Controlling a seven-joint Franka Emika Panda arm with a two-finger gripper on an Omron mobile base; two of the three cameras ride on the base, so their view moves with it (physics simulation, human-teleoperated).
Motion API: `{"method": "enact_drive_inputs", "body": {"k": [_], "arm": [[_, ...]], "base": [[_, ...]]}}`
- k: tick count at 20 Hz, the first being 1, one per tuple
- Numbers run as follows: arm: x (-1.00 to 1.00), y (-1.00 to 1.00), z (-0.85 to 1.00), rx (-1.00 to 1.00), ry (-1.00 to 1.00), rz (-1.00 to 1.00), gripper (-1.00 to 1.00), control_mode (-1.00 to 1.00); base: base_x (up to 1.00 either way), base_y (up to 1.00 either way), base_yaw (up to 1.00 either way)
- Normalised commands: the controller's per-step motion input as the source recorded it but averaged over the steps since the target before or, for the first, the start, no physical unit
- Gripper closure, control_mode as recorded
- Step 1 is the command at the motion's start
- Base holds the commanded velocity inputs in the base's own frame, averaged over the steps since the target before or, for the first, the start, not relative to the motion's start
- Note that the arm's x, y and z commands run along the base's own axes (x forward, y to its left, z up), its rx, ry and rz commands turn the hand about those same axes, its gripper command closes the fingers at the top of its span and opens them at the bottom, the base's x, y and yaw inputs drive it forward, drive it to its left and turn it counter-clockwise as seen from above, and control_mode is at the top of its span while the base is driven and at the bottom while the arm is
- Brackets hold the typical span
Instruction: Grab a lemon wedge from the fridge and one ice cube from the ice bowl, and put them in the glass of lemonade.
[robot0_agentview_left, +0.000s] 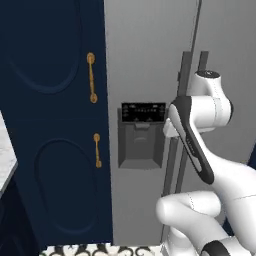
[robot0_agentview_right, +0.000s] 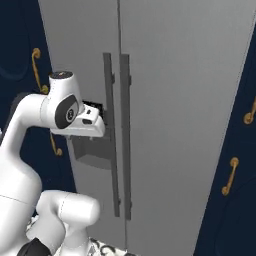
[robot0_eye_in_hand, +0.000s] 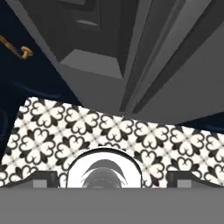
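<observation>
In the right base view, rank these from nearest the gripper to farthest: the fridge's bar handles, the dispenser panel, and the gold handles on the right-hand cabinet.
Gripper at the fridge:
1. Bar handles and dispenser panel, both right beside it, too close to call.
2. Gold handles, far right on the navy cabinet.

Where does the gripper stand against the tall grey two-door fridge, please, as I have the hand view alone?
Observer: In the base views the gripper is about level with the black dispenser panel, close beside the left door's long vertical bar handle on the fridge.
Operator: Are both doors shut?
Observer: Yes, both lie flush, and the right door's bar handle runs right alongside the left one.
Operator: What stands left of the fridge?
Observer: Two navy cabinet doors, one above the other, each with a gold handle.
</observation>
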Motion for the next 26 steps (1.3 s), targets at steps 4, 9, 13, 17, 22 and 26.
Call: {"method": "enact_drive_inputs", "body": {"k": [4, 9, 13, 17, 22, 26], "arm": [[0.0, 0.0, 0.0, 0.0, 0.0, 0.0, -1.0, 1.0], [0.0, 0.0, 0.0, 0.0, 0.0, 0.0, -1.0, 1.0], [0.0, 0.0, 0.0, 0.0, 0.0, 0.0, -1.0, 1.0], [0.0, 0.0, 0.0, 0.0, 0.0, 0.0, -1.0, 1.0], [0.0, 0.0, 0.0, 0.0, 0.0, 0.0, -1.0, 1.0], [0.0, 0.0, 0.0, 0.0, 0.0, 0.0, -1.0, 1.0]], "base": [[0.1, 0.38, 0.65], [0.33, 0.6, 0.69], [0.55, 0.61, 0.61], [0.76, 0.42, 0.55], [0.7, 0.09, 0.54], [0.55, 0.0, 0.48]]}}
